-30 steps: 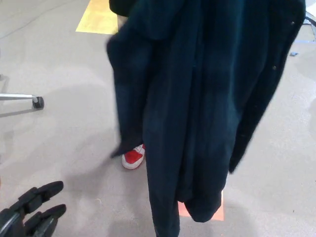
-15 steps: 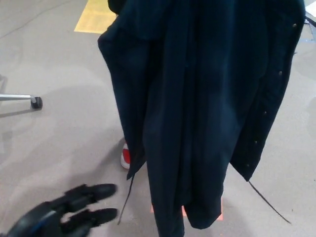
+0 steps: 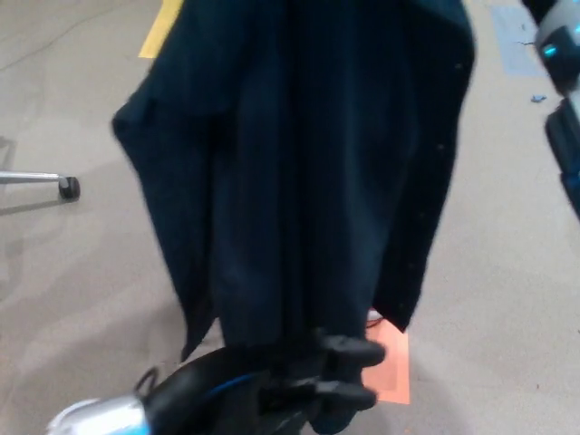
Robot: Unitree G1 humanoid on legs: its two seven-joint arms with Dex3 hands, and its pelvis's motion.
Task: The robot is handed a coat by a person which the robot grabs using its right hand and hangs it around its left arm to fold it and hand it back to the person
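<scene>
In the head view, a long dark navy cloth coat hangs from 12 o'clock down through the middle of the frame, its top out of sight and its hem ending over a flat orange floor marker at 5 o'clock. The black left hand reaches in from 7 o'clock, fingers stretched out and apart at the hem and clasping nothing. A grey-and-black right forearm shows at 2 o'clock, its hand out of view, and a black chair caster sits at 9 o'clock.
</scene>
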